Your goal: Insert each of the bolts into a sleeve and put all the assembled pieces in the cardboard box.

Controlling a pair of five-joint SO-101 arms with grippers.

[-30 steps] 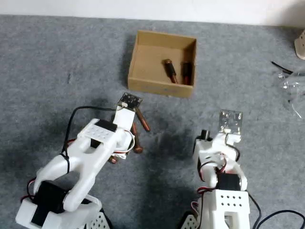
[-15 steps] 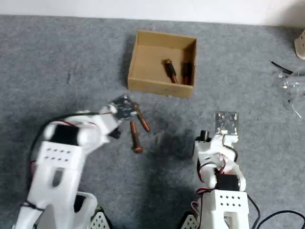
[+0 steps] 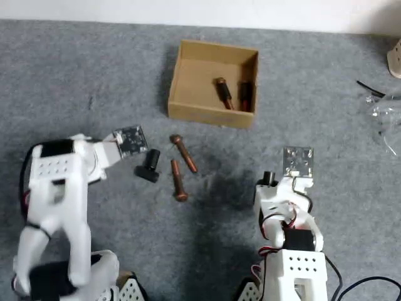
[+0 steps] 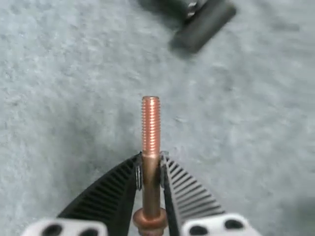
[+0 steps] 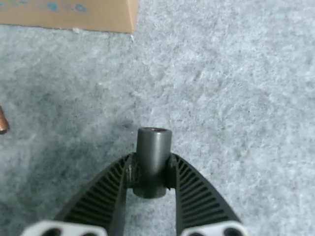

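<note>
The left gripper (image 4: 150,162) is clamped on a copper bolt (image 4: 150,125). Its fingers pinch the shank next to the head, and the threaded end points out past the fingertips. Ahead of that tip and apart from it, a loose sleeve (image 4: 202,19) lies on the grey carpet (image 4: 59,73). In the high view this sleeve lies near the left arm's end, between it and 2 loose bolts (image 3: 183,153) that rest close together on the carpet. The right gripper (image 5: 151,164) is closed around a black sleeve (image 5: 154,142), whose open bore faces away from the fingers. The cardboard box (image 5: 69,12) sits ahead of this gripper and off to one side, well apart from it. The box holds 2 assembled pieces (image 3: 222,93).
</note>
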